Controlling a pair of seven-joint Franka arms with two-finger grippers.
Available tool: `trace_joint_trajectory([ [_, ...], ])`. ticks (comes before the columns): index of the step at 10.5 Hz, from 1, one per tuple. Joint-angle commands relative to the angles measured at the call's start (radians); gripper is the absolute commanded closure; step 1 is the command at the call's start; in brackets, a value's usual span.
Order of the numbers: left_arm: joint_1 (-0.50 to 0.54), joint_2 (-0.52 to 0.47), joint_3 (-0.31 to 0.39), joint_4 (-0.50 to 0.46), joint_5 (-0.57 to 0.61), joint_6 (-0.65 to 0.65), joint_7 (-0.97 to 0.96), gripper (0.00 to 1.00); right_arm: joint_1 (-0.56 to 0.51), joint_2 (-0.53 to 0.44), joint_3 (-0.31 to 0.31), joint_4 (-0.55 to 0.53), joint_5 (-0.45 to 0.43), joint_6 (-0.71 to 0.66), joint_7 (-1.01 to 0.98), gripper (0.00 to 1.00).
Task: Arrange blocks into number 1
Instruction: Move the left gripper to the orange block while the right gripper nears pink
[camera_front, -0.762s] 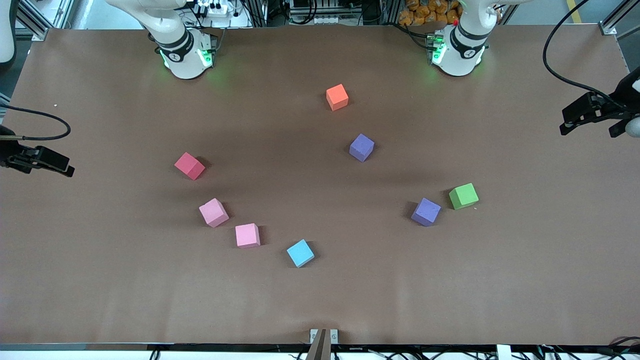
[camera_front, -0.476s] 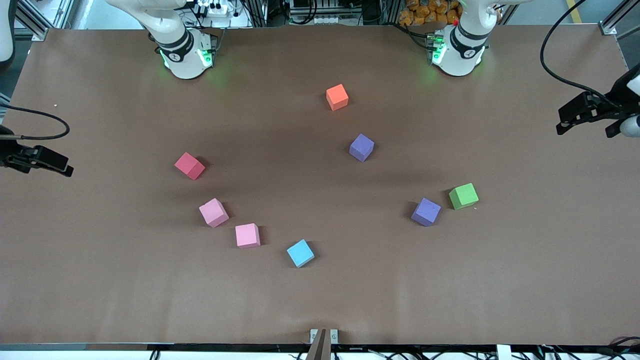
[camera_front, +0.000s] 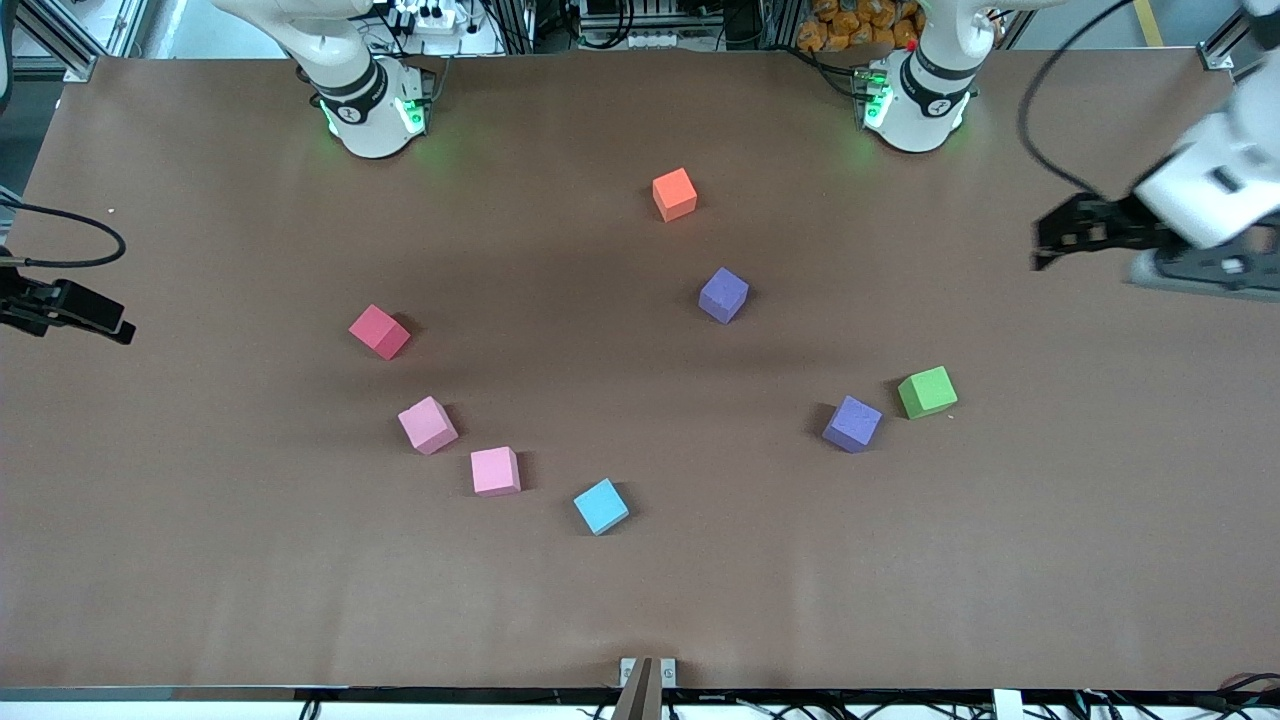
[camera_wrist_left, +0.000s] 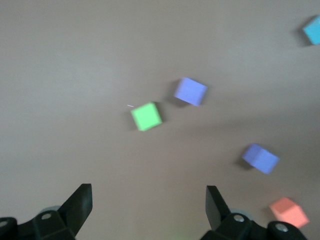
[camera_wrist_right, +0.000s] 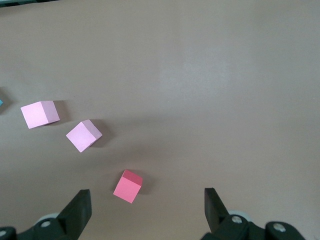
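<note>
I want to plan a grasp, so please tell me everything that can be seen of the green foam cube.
The small green foam cube looks matte, solid in colour and undamaged. It rests flat on the brown table, turned slightly askew to the table's edges, toward the left arm's end. Nothing touches it. Its nearest neighbour, a purple foam cube, lies close beside it but apart, slightly nearer to the front camera. No gripper is over it.
</note>
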Motion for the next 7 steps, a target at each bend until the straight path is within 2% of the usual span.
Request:
trace_joint_trajectory([
  [1,-0.012,0.001,-0.147,-0.077,-0.019,0.06,-0.289,0.0,-0.007,0.045,0.016,0.011,0.016,0.006,0.019,0.0],
  [3,-0.012,-0.001,-0.261,-0.199,-0.021,0.157,-0.474,0.0,0.031,0.107,0.016,0.005,0.063,0.081,0.021,0.0],
  [5,-0.011,-0.007,-0.373,-0.337,-0.021,0.289,-0.625,0.0,0.093,0.176,0.013,-0.009,0.063,0.162,0.076,0.0],
  [7,-0.023,-0.003,-0.451,-0.439,-0.021,0.411,-0.776,0.0,0.128,0.199,0.013,-0.1,0.053,0.303,0.056,0.0],
])
